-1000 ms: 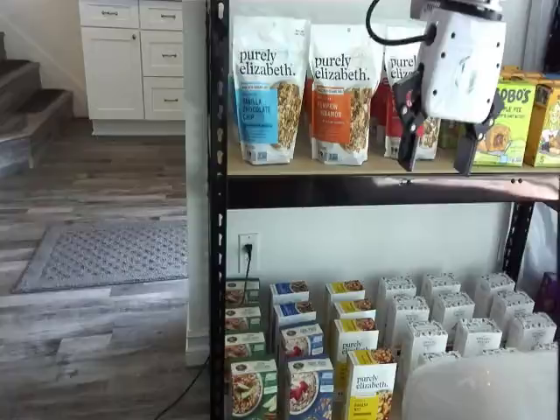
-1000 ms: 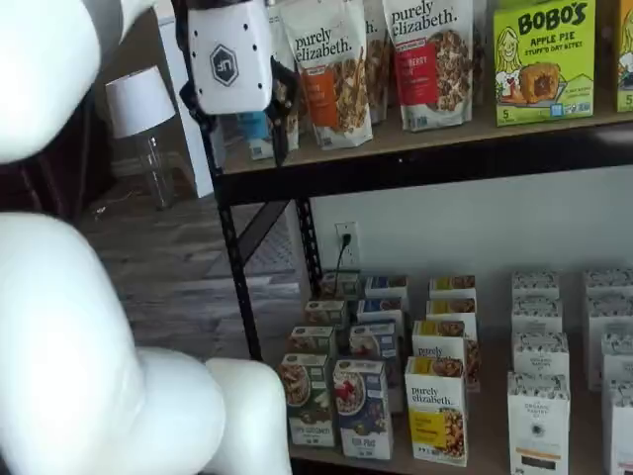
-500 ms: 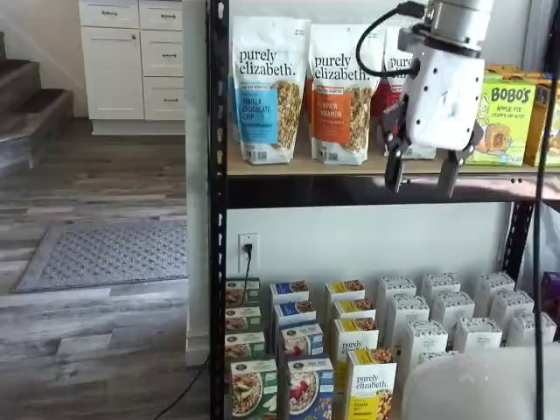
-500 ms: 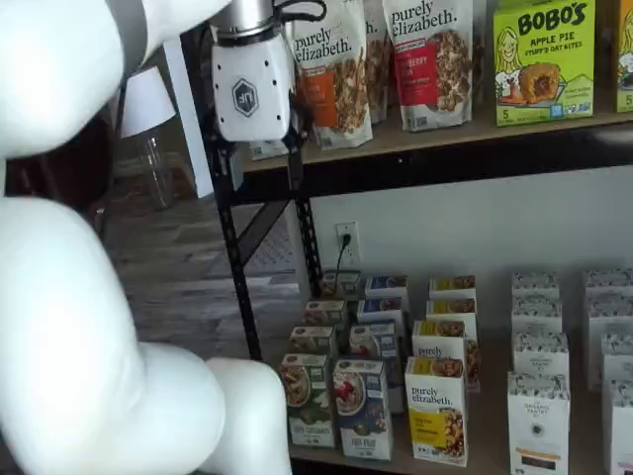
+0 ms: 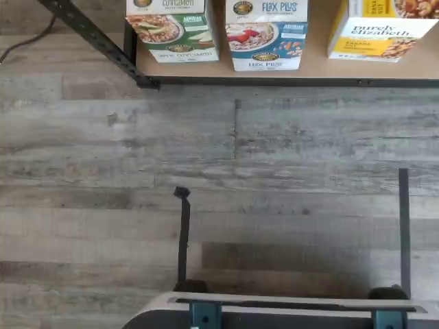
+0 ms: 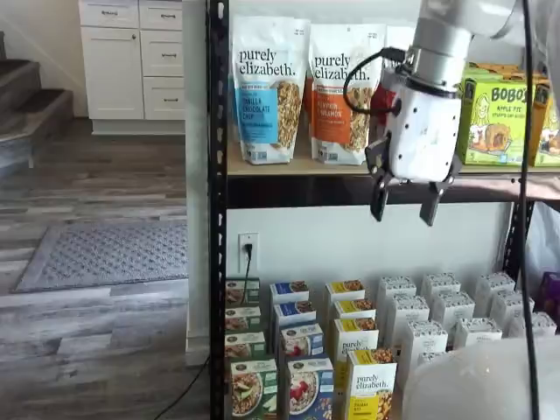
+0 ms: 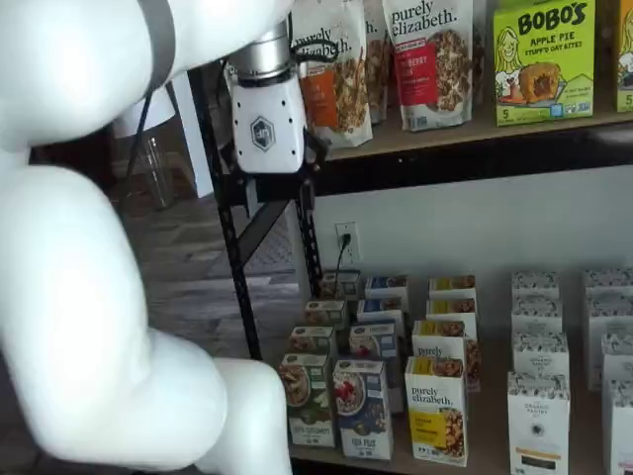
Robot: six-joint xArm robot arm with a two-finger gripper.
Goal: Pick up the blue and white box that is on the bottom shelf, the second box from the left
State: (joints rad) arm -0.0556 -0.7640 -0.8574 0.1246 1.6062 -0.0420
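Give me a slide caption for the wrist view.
Downward view: front edge of the bottom shelf with the blue and white box above grey plank flooring.

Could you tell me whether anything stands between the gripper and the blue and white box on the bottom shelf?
Nothing visible does. The open gripper hangs well above the blue and white box, which stands at the front of its row on the bottom shelf.

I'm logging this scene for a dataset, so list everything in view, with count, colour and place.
blue and white box: one at the front of its row, bottom shelf, between green and yellow boxes.
green-and-white box: front of the row beside it.
yellow-and-white box: front of the row on its other side.
white boxes: several rows, same shelf.
granola bags: at least three, white, upper shelf.
Bobo's boxes: green-yellow, upper shelf.
wall outlet: white, cord plugged in.
gripper: open, empty, beside the upper shelf's edge.
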